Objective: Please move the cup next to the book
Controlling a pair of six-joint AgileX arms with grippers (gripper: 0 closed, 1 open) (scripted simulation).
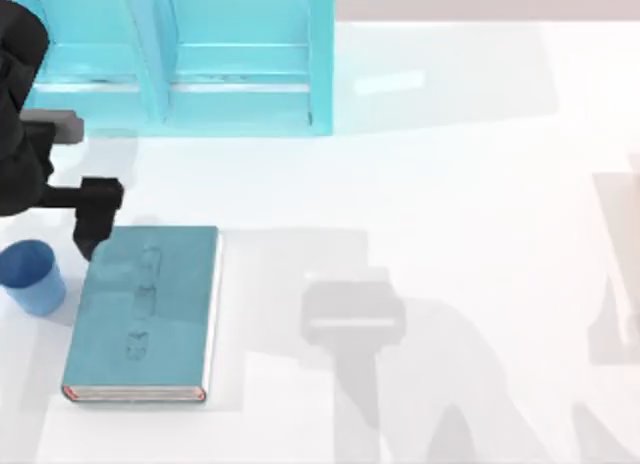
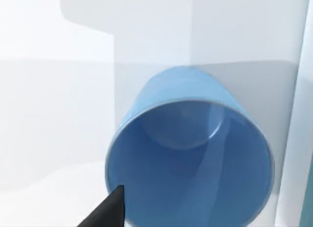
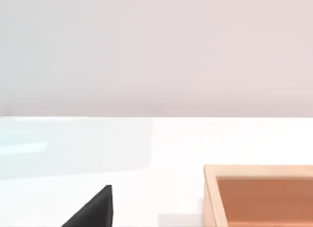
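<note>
The cup (image 1: 32,276) stands on the bench (image 1: 450,204) just beside the book (image 1: 145,312), below-left of the left claw (image 1: 95,224), whose grip I cannot tell, seemingly already placed.

Cup (image 1: 32,276): smooth blue plastic look, soft sheen; the left wrist view shows its inside (image 2: 195,173) with a pale glossy streak down the wall.

Book (image 1: 142,309): teal cover, matt, faintly mottled like cloth or card, with shallow embossed marks; page edges look like white paper, thin red strip along one end.

Shelf unit (image 1: 240,54): light blue, glossy, hard plastic look.

Table (image 1: 450,184): white, smooth, mildly reflective.

Left gripper (image 1: 92,219): matt black, plastic-like.

Box (image 3: 259,195) in the right wrist view: orange-brown, flat matt, wood-like.
</note>
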